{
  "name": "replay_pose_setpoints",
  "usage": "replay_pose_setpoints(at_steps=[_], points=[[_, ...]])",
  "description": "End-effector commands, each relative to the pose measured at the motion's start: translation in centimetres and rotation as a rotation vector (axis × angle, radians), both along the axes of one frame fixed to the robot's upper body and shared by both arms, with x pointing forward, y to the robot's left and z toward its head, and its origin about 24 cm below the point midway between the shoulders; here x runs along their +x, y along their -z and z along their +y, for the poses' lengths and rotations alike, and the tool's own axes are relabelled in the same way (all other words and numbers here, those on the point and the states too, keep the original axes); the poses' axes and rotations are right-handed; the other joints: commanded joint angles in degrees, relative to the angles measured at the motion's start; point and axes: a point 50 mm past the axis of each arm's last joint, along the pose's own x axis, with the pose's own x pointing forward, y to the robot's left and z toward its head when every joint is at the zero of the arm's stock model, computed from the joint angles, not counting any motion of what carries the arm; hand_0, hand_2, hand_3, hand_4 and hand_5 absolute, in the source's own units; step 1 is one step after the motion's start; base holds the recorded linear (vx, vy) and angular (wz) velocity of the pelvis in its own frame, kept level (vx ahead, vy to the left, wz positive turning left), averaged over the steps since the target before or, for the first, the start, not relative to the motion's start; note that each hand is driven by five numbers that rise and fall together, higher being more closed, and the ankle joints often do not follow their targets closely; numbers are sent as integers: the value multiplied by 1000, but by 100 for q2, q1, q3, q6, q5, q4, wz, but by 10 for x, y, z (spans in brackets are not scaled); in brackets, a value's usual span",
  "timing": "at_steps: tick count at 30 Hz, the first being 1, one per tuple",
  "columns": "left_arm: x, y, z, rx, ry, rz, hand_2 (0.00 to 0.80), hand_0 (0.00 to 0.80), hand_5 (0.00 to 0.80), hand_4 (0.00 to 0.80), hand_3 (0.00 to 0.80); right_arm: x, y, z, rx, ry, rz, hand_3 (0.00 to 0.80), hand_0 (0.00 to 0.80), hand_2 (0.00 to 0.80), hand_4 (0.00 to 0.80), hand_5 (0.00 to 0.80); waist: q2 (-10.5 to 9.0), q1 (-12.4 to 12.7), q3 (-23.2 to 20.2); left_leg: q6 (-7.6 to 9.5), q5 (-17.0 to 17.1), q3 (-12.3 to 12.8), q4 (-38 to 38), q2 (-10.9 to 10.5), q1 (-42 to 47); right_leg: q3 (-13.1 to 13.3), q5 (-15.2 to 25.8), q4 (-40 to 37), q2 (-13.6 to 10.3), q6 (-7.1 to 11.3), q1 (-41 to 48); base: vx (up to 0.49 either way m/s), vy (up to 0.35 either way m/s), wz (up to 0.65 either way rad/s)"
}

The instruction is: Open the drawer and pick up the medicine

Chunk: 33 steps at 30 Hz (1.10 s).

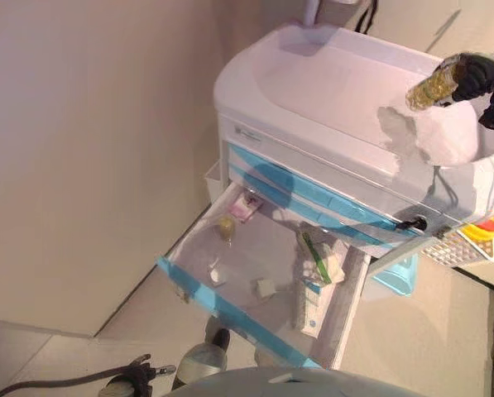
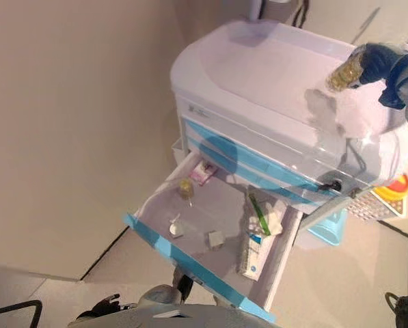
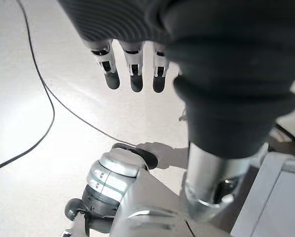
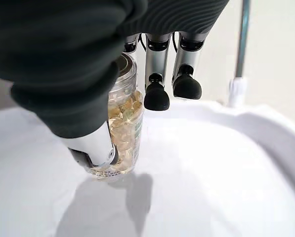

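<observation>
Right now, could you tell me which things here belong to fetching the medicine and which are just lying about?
Job:
clear bottle of yellow capsules, held by the right hand
open blue-fronted drawer
white cart

Lying about:
pink box
green-striped box
small amber bottle

Soft, hazy indoor light; faint shadows on the cart top (image 1: 329,83); mild blur.

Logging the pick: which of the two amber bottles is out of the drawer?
The capsule bottle gripped by the right robot hand above the cart top; the smaller one remains in the drawer.
</observation>
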Motion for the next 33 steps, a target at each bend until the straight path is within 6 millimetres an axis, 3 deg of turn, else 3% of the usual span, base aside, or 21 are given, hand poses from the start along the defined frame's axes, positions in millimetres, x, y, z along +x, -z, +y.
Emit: replay_pose_setpoints(at_steps=[1, 15, 23, 24, 25, 26, 33], points=[[-7, -7, 23, 58, 58, 40, 0, 0, 0, 0, 0, 0, -41, 7, -89, 25, -34, 800, 800, 800, 800, 800, -253, 223, -291, 61, -733, 48, 98, -94, 304, 179, 497, 395, -419, 319, -539, 46, 34, 21], [-17, -7, 25, 66, 64, 54, 0, 0, 0, 0, 0, 5, 1, 0, -115, 127, 385, 800, 800, 800, 800, 800, -358, 499, -275, 72, -668, -172, 36, -160, 319, 22, 500, 368, -419, 315, -469, 38, 18, 9], [-21, -6, 26, 70, 54, 60, 0, 0, 0, 0, 0, 4, 20, -7, -109, 166, 454, 800, 800, 800, 800, 800, -374, 503, -281, 60, -654, -168, 8, -160, 308, 43, 509, 347, -405, 326, -503, 0, 0, 0], [-21, -6, 25, 69, 54, 58, 0, 0, 0, 0, 0, 3, 22, -8, -111, 169, 456, 690, 690, 690, 690, 690, -372, 504, -275, 60, -655, -164, 8, -158, 306, 41, 509, 348, -407, 329, -509, 0, 0, 0], [-21, -6, 25, 69, 55, 57, 0, 0, 0, 0, 0, 3, 22, -9, -120, 171, 453, 461, 461, 461, 461, 461, -370, 507, -273, 59, -654, -166, 9, -158, 305, 47, 508, 348, -406, 330, -511, 0, 0, 0], [-21, -6, 24, 69, 56, 55, 0, 0, 0, 0, 0, 3, 22, -10, -120, 178, 449, 0, 0, 0, 0, 0, -369, 512, -269, 59, -657, -167, 8, -157, 308, 48, 509, 345, -407, 332, -511, 0, 0, 0], [-20, -6, 23, 68, 70, 51, 0, 0, 0, 0, 0, 6, 19, -8, -135, 177, 431, 0, 0, 0, 0, 0, -373, 555, -244, 54, -659, -158, 4, -144, 320, 47, 533, 319, -403, 345, -512, 0, 0, 0]])
